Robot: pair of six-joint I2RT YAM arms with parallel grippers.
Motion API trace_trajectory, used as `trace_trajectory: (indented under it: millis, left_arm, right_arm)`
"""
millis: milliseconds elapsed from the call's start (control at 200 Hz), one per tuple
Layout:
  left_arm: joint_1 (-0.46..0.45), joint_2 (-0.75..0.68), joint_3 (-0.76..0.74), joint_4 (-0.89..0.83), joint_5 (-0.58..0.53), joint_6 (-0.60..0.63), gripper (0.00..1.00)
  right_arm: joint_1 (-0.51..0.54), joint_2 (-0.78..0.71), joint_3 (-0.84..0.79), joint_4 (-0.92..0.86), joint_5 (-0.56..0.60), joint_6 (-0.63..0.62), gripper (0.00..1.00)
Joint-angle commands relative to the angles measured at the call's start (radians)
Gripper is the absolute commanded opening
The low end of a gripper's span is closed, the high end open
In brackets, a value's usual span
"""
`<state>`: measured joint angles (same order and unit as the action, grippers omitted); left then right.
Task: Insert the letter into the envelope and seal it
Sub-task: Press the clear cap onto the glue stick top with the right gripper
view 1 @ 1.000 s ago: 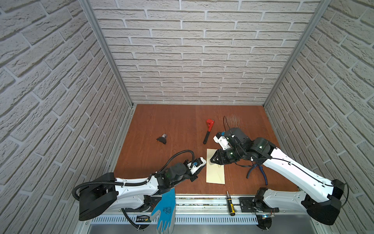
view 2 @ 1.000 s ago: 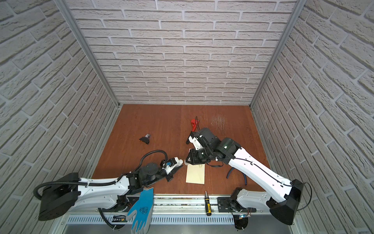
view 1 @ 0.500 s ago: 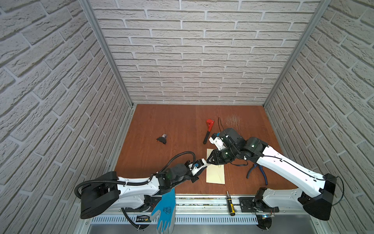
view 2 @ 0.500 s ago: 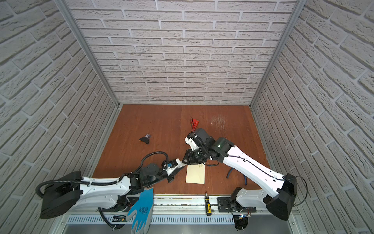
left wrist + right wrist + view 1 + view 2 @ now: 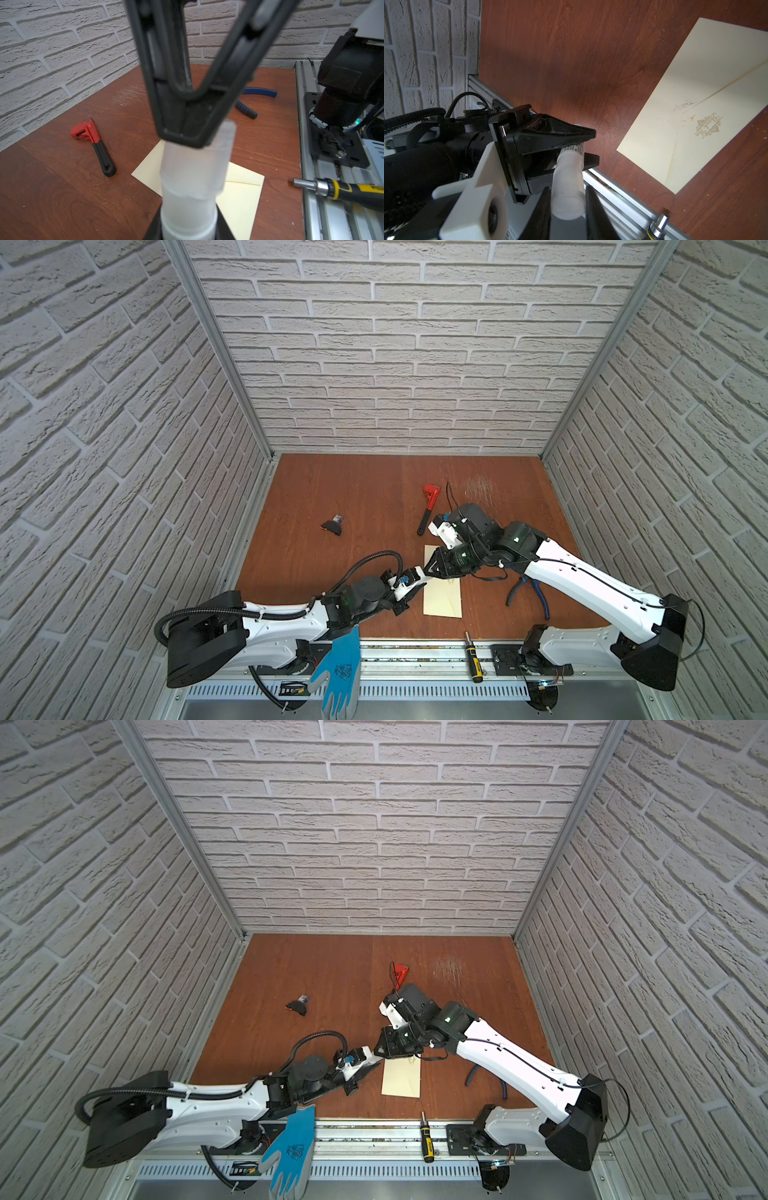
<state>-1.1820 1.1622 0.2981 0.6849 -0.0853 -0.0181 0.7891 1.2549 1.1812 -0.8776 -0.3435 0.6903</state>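
The left pincer (image 5: 588, 148) and right pincer (image 5: 185, 135) each pinch an end of a white translucent cylindrical glue stick (image 5: 569, 182) beside the cream paper envelope (image 5: 695, 93) at the worktop (image 5: 353, 497)'s front edge.

Matt paper envelope (image 5: 685, 93), scuffed wooden table (image 5: 571, 52)

The left hand (image 5: 595, 147) and right hand (image 5: 568, 207) both grip a white tube (image 5: 569, 172). The envelope (image 5: 695, 83) lies flat on the desk (image 5: 571, 52).
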Motion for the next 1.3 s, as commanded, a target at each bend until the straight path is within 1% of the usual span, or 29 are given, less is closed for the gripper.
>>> trace_trajectory:
  millis: [0, 315, 490, 565, 705, 785, 905, 1050, 1125, 1225, 1295]
  left_arm:
    - [-0.018, 0.001, 0.039, 0.102, 0.042, 0.023, 0.0]
    - [-0.034, -0.007, 0.038, 0.13, 0.053, 0.056, 0.0]
    - [-0.036, -0.011, 0.038, 0.175, 0.052, 0.062, 0.0]
    - [-0.036, -0.005, 0.032, 0.218, 0.039, 0.06, 0.0]
    - [-0.038, 0.005, -0.009, 0.371, 0.032, 0.052, 0.0]
    - [-0.039, 0.004, -0.024, 0.429, 0.027, 0.053, 0.0]
    - [-0.047, 0.0, -0.038, 0.494, 0.015, 0.067, 0.0]
    - [-0.055, -0.016, -0.031, 0.516, 0.012, 0.086, 0.0]
    - [-0.056, -0.021, -0.027, 0.536, 0.012, 0.091, 0.0]
    - [-0.056, -0.03, -0.014, 0.532, 0.017, 0.092, 0.0]
    - [-0.055, -0.032, -0.011, 0.551, 0.017, 0.09, 0.0]
  right_arm:
    - [0.009, 0.012, -0.017, 0.085, -0.052, 0.021, 0.24]
    - [0.013, 0.047, -0.011, 0.092, -0.064, 0.025, 0.24]
    - [0.038, 0.071, 0.001, 0.079, -0.034, 0.027, 0.24]
    - [0.052, 0.084, 0.006, 0.075, -0.016, 0.034, 0.23]
    - [0.078, 0.096, 0.012, 0.081, 0.0, 0.054, 0.18]
    - [0.085, 0.1, 0.014, 0.083, 0.005, 0.061, 0.16]
    - [0.095, 0.113, 0.014, 0.079, 0.016, 0.075, 0.13]
    - [0.113, 0.129, 0.014, 0.088, 0.028, 0.088, 0.11]
    - [0.118, 0.146, 0.014, 0.078, 0.048, 0.095, 0.1]
    - [0.144, 0.19, 0.066, -0.017, 0.145, 0.085, 0.09]
    - [0.153, 0.205, 0.07, -0.006, 0.139, 0.085, 0.09]
